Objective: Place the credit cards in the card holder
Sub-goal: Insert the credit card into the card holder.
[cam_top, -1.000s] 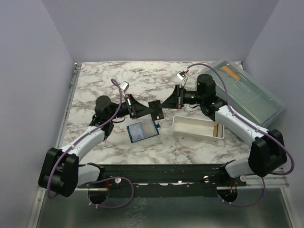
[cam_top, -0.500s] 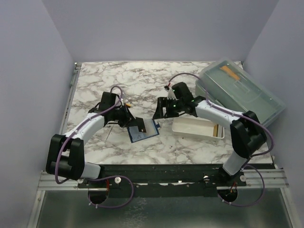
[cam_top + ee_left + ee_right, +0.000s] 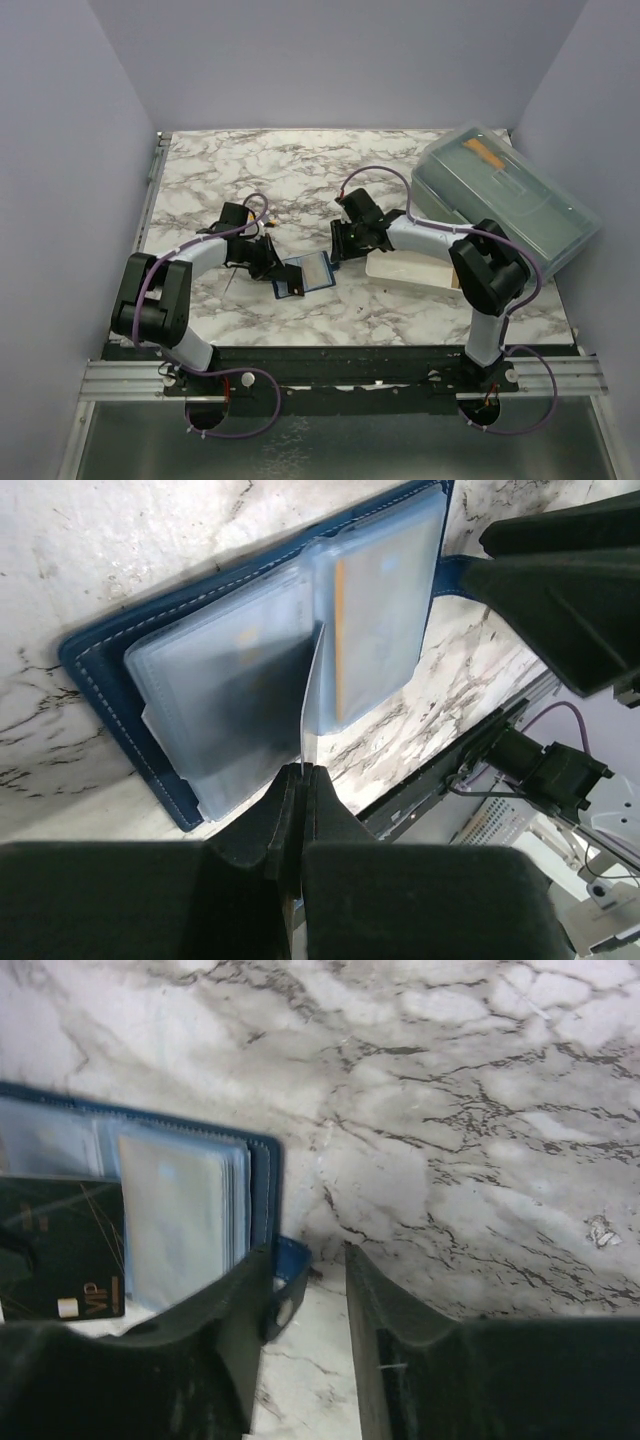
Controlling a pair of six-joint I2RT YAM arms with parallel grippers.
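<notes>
The card holder (image 3: 312, 272), an open navy wallet with clear sleeves, lies flat on the marble between the arms. It fills much of the upper left of the left wrist view (image 3: 100, 660). My left gripper (image 3: 272, 262) is shut on a thin card (image 3: 312, 695), seen edge-on and standing over the wallet's middle fold (image 3: 303, 771). In the right wrist view this card (image 3: 60, 1250) is dark with gold "VIP" print. My right gripper (image 3: 340, 246) is open at the wallet's right edge (image 3: 262, 1190). Its left finger rests on that edge, and the blue snap tab (image 3: 292, 1260) sits between the fingers (image 3: 308, 1265).
A white tray (image 3: 405, 270) lies right of the wallet, partly under the right arm. A large grey-green plastic box (image 3: 510, 195) holding an orange strip (image 3: 487, 152) stands at the back right. A tiny yellow-and-black object (image 3: 268, 223) lies behind the left gripper.
Both arms have come down from above the table to the wallet. The left gripper brought the card down onto the wallet's middle. The right gripper moved to its right edge.
</notes>
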